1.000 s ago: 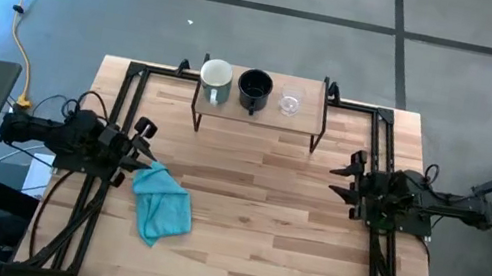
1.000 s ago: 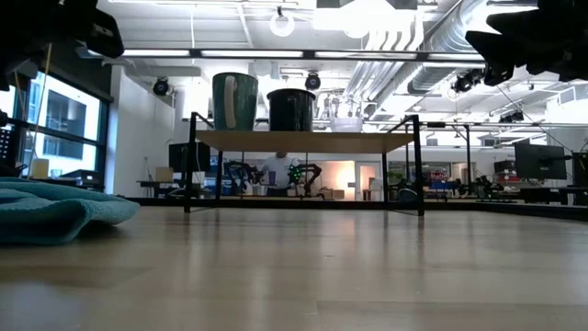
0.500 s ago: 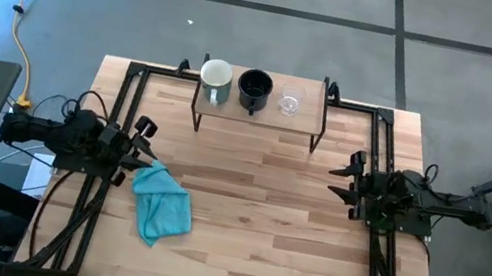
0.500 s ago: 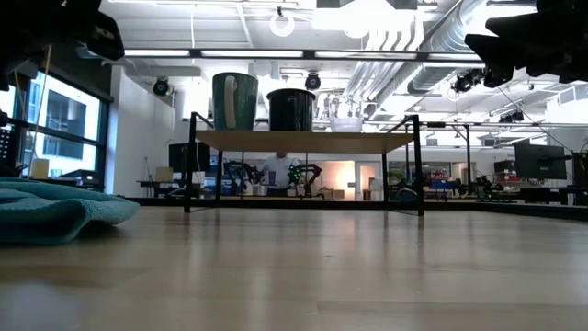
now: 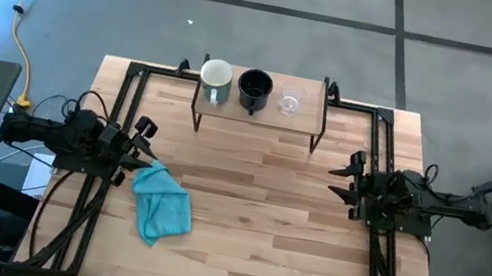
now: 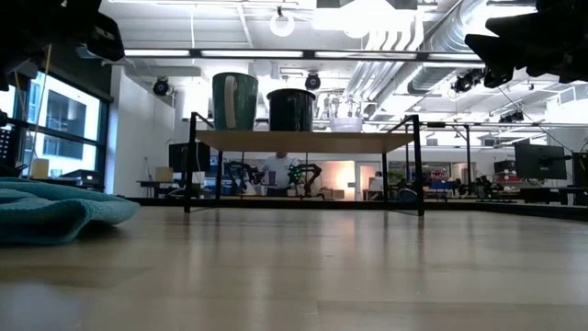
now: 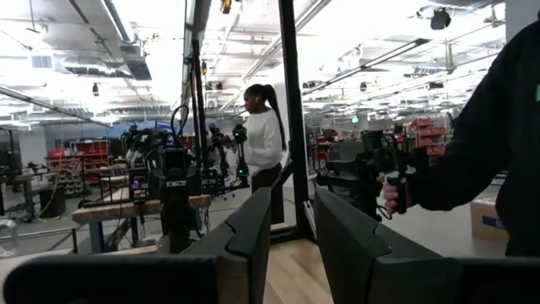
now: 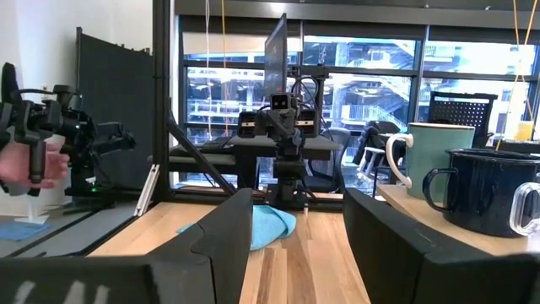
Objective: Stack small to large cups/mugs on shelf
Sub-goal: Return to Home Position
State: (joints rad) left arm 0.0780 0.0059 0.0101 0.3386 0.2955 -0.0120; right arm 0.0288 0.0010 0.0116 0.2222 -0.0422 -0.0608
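A green mug [image 5: 215,75], a black mug [image 5: 254,86] and a small clear glass cup [image 5: 290,100] stand side by side, upright on their bases, on the light-wood shelf [image 5: 261,110] at the table's far edge. In the low view the green mug [image 6: 235,101], the black mug [image 6: 290,109] and the glass cup [image 6: 346,122] stand on the shelf board [image 6: 303,141]. My left gripper [image 5: 145,146] is open and empty at the table's left side, beside a teal cloth [image 5: 160,202]. My right gripper [image 5: 344,182] is open and empty at the table's right side.
The teal cloth lies crumpled on the table near the left gripper and also shows in the low view [image 6: 55,207]. Dark metal frame rails [image 5: 118,116] run along both sides of the table. People stand in the room beyond, one in white [image 7: 261,143], one in a dark sleeve [image 7: 481,143].
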